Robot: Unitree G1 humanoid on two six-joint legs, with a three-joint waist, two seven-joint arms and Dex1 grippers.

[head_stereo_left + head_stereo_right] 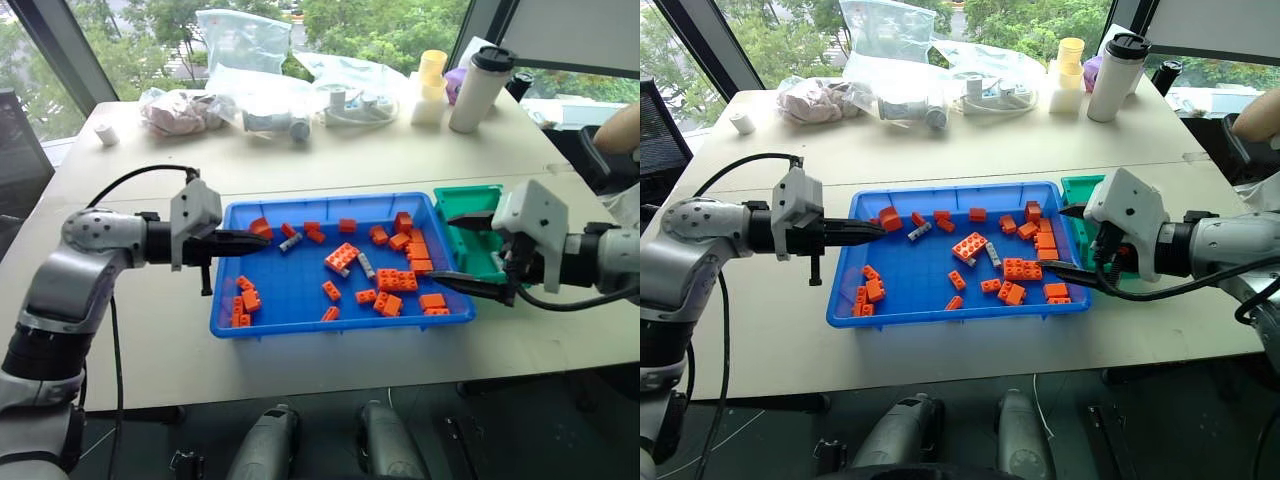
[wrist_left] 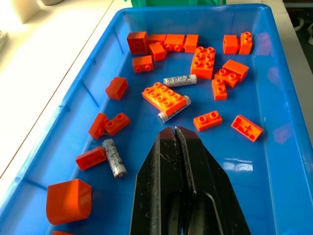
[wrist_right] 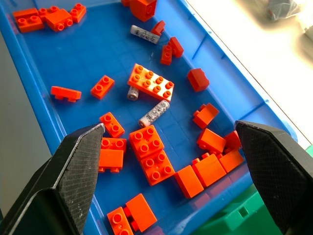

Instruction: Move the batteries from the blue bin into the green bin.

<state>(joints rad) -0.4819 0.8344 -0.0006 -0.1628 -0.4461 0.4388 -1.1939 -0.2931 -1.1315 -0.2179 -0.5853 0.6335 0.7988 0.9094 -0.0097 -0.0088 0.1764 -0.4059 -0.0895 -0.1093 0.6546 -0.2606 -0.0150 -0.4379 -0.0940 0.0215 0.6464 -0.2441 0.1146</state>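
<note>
Right gripper gapes above batteries whose print is unreadable.

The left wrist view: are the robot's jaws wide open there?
No, the left gripper has its jaws pressed together, hovering above the blue bin.

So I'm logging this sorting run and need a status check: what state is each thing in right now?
Left gripper: jaws shut, empty, over the wide blue plastic tray.
Right gripper: jaws wide open, empty.
Three thin silvery-grey batteries: lying flat in the blue tray among orange toy bricks.
Small green plastic bin: upright beside the tray; contents cannot be told.
White travel cup: upright, lid on.
</note>
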